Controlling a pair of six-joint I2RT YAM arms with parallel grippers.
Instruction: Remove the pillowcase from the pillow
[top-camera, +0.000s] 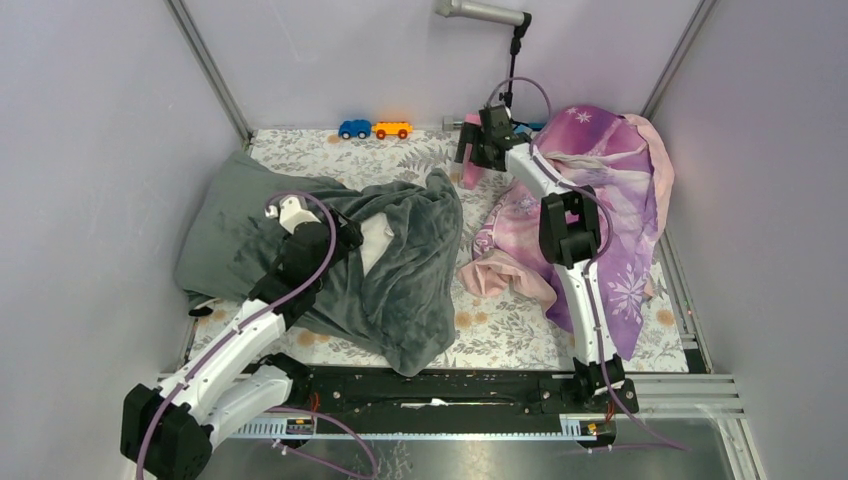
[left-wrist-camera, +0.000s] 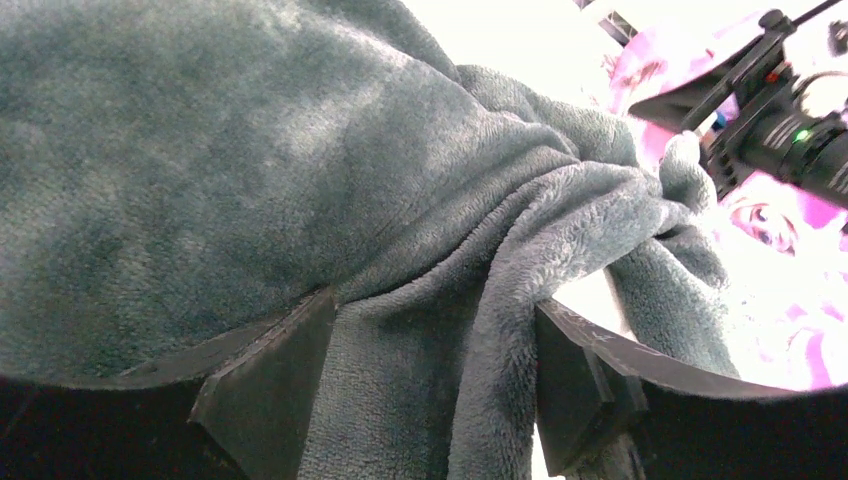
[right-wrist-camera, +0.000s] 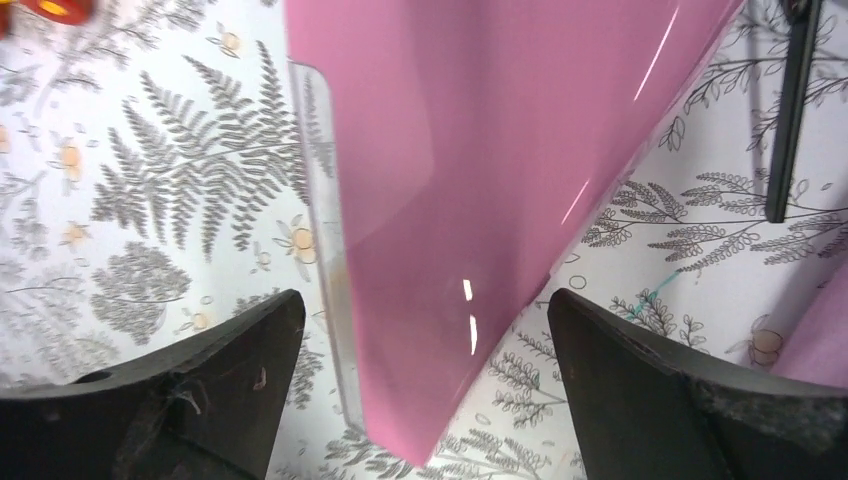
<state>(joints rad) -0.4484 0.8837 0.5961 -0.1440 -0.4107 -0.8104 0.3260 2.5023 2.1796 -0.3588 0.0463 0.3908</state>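
The dark grey-green plush pillowcase (top-camera: 400, 270) lies crumpled at the left middle of the table, over the pillow. The pillow (top-camera: 378, 243) shows only as a small white patch by the left gripper. My left gripper (top-camera: 352, 232) is opening around a thick bunch of the pillowcase (left-wrist-camera: 420, 330), and folds run out from between its fingers (left-wrist-camera: 265, 390). My right gripper (top-camera: 470, 152) is at the back centre, open, with its jaws on either side of a glossy pink box (right-wrist-camera: 480, 200) and apart from it.
Purple-pink princess-print fabric (top-camera: 610, 190) is heaped at the right, under the right arm. A blue toy car (top-camera: 354, 129) and an orange one (top-camera: 392, 130) sit at the back edge. A camera stand (top-camera: 517, 50) rises behind. Walls close in on both sides.
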